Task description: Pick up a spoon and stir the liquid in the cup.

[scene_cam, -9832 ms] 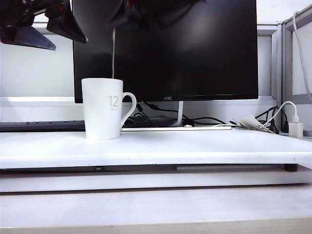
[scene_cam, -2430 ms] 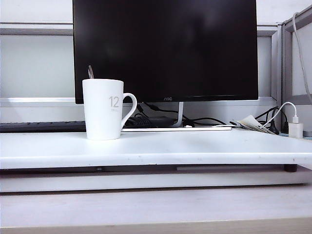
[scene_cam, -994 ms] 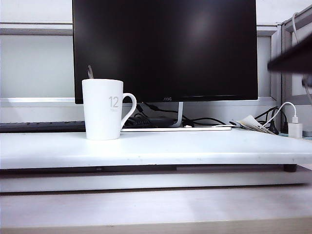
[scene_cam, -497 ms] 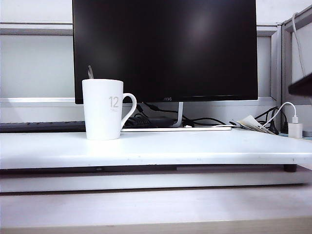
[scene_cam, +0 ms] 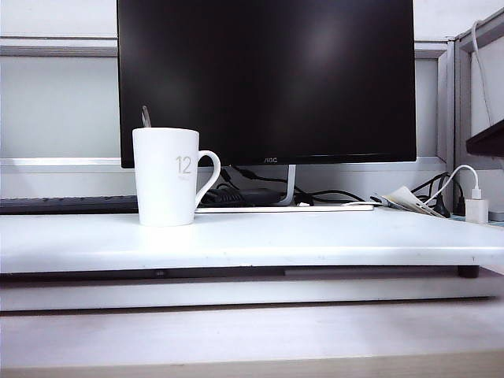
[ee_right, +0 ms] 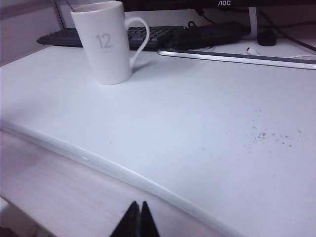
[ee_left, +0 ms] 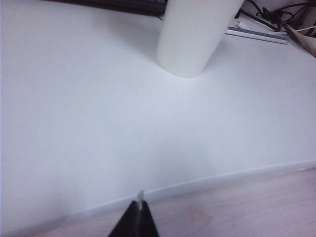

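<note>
Spoon (scene_cam: 146,116) and cup (scene_cam: 166,176) sit together at the left of the white bench (scene_cam: 315,240): only the spoon's slim grey handle end shows, leaning out over the rim at the cup's far left side, in front of the dark monitor (scene_cam: 268,79). The cup stands upright with its loop handle and the "12" print turned toward the exterior camera's right.

Both tools are pulled back over the near edge of the bench, well apart from the cup. The left tool (ee_left: 138,217) has its tips pressed together with nothing between them; the right tool (ee_right: 138,217) is likewise closed and empty. A dark shape at the right edge of the exterior view is probably part of the right arm, though too little of it shows to be sure.

With the spoon resting in the cup and neither tool near it, the work looks finished or close to it. If more stirring is wanted, the handle end is a thin target: part the fingers first, come down from above the rim, pinch the handle high, and keep the circles small so the spoon does not knock the tall, narrow-footed cup sideways.
</note>
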You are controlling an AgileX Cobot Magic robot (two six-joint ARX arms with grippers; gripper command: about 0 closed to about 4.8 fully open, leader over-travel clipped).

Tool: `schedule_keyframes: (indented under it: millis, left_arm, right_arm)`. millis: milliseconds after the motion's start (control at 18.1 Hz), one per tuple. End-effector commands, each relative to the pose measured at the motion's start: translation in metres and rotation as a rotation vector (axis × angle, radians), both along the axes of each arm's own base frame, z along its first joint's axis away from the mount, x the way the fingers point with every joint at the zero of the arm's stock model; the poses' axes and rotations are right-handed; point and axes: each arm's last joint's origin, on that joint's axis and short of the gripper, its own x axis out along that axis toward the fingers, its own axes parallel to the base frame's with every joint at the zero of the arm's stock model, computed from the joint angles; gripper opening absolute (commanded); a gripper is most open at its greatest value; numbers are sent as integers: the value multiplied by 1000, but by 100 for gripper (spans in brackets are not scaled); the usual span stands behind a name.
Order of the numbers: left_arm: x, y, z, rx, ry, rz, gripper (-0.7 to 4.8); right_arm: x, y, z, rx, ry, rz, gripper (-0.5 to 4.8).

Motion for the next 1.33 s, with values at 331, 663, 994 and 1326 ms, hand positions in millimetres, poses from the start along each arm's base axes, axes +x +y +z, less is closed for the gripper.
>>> schedule_keyframes:
  millis: [331,663,994,1326]
  left_arm:
    - [8,22,-1,-11,-64,248,-3]
    - [10,33,-2,-12,-116,361,-3]
    - [10,33,-2,-12,-116,360,-3]
    - [10,33,-2,-12,-116,360,-3]
  right_arm:
    - [12,-30,3,20,-40,-319,0]
    - [15,-47,3,16,-41,-498,0]
    - [15,-47,3,16,-42,-497,0]
    - [15,-47,3,16,-42,-497,0]
